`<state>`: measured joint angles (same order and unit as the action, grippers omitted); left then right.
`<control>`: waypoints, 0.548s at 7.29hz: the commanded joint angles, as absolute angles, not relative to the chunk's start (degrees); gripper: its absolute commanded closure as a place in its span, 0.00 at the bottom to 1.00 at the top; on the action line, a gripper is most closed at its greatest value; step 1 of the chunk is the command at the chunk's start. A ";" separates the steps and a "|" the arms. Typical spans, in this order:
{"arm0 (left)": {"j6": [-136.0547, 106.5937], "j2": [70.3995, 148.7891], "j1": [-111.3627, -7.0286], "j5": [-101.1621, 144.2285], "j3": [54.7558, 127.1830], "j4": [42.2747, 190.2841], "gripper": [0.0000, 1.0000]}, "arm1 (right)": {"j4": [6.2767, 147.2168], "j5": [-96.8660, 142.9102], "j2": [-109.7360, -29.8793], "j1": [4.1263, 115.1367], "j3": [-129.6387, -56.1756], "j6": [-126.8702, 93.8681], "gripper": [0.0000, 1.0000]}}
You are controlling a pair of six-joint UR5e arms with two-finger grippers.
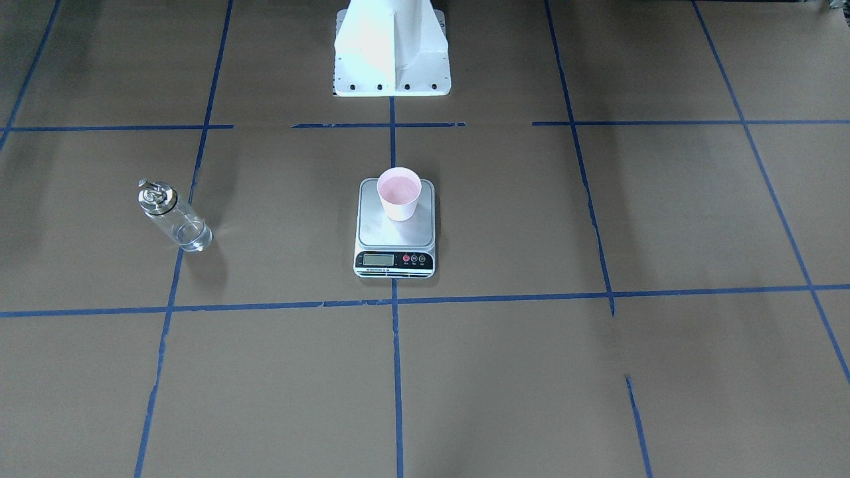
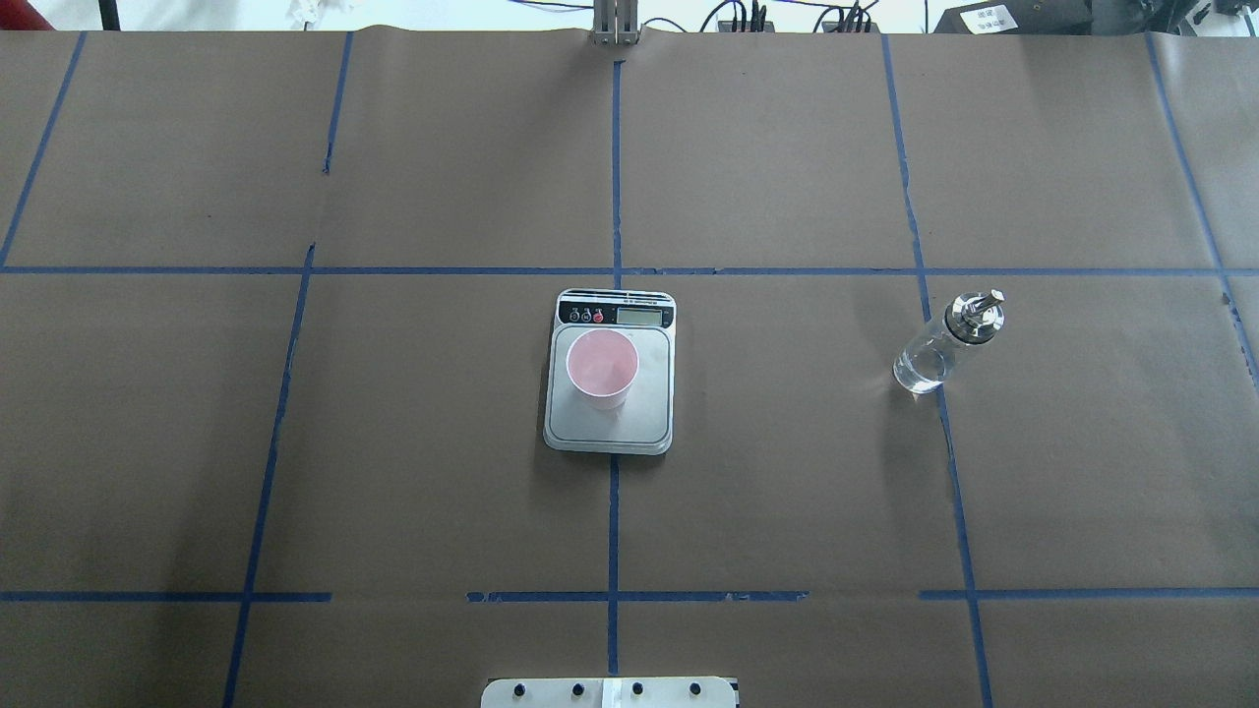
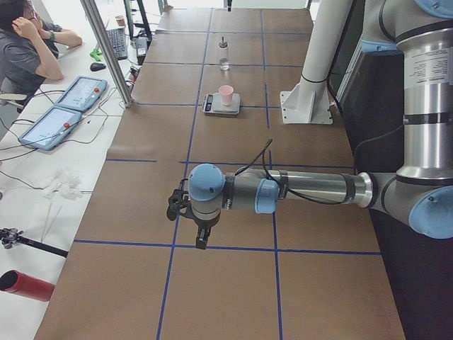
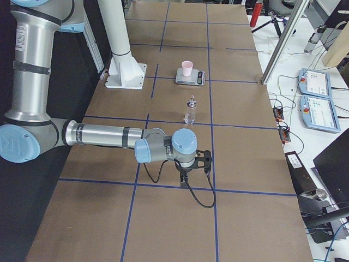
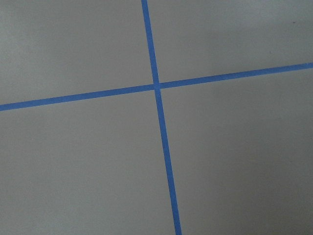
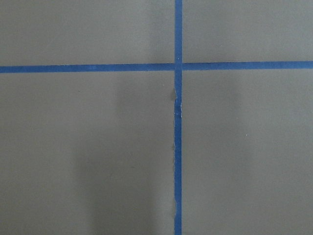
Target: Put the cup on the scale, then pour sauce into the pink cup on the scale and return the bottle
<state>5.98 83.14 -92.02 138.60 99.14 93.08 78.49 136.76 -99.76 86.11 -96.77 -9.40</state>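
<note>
Right end effector (image 4: 182,174) hangs high over bare bench (image 2: 393,442), fingers down. Open or closed: cannot tell from the side view. Its wrist view shows only a blue tape crossing (image 6: 178,66).
Left end effector (image 3: 202,239) is likewise high at the opposite end, state unreadable, nothing seen in it.

Bottle (image 2: 934,349) stands upright on the robot's right, beside a tape line, well apart from the scale (image 2: 610,438).
Cup (image 2: 602,366) stands upright on the platform, near its middle. Whether it holds sauce: cannot tell.

Judgement: cup is placed, so the pour looks to be next, and the right arm is nearer.
- Grip the glass body below the metal cap.
- Lift straight up.
- Bring the spout over the cup mouth without touching the cup; it looks light and easily knocked.
- Tip slowly.
- Set the bottle back upright by its tape line.
</note>
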 commanded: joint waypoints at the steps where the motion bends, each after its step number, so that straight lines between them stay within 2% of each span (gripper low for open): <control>1: 5.98 83.14 -92.02 138.52 99.14 93.08 0.00 | 78.49 136.76 -99.76 85.96 -96.77 -9.40 0.00; 4: 5.98 83.14 -91.93 138.60 99.14 93.16 0.00 | 78.49 136.76 -99.76 85.70 -96.68 -9.40 0.00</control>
<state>5.98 83.15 -92.01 138.54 99.14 93.09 78.49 136.76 -99.76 85.83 -96.74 -9.40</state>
